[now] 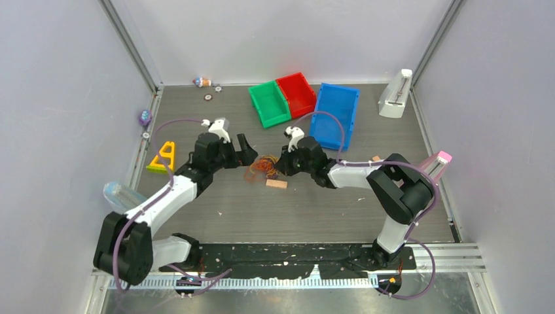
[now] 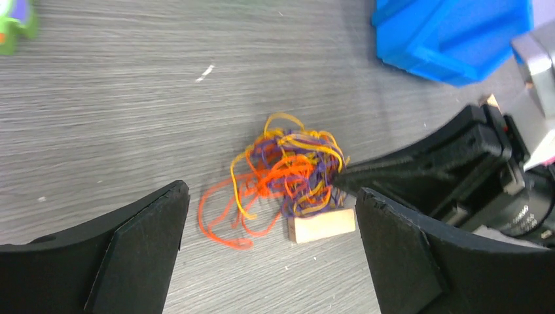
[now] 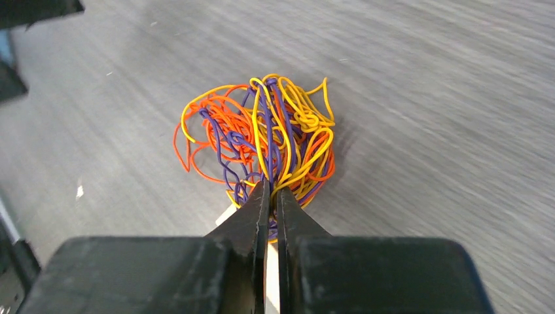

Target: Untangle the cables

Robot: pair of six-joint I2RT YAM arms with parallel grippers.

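The cables (image 1: 264, 165) lie in one tangled ball of yellow, orange-red and purple loops at the table's middle. They also show in the left wrist view (image 2: 294, 171) and the right wrist view (image 3: 265, 137). My right gripper (image 3: 271, 190) is shut on strands at the ball's right side, its tips pinching purple and yellow cable; it also shows in the top view (image 1: 280, 165). My left gripper (image 2: 268, 216) is open and empty, just left of the ball, with loose orange loops (image 2: 226, 219) on the table beyond its fingers. In the top view it (image 1: 245, 156) sits at the ball's left.
A small tan block (image 2: 322, 225) lies against the ball's near side (image 1: 276, 184). Green (image 1: 269, 103), red (image 1: 296, 93) and blue (image 1: 338, 114) bins stand behind. A yellow triangle (image 1: 163, 157) is at the left, a white holder (image 1: 395, 95) at the back right.
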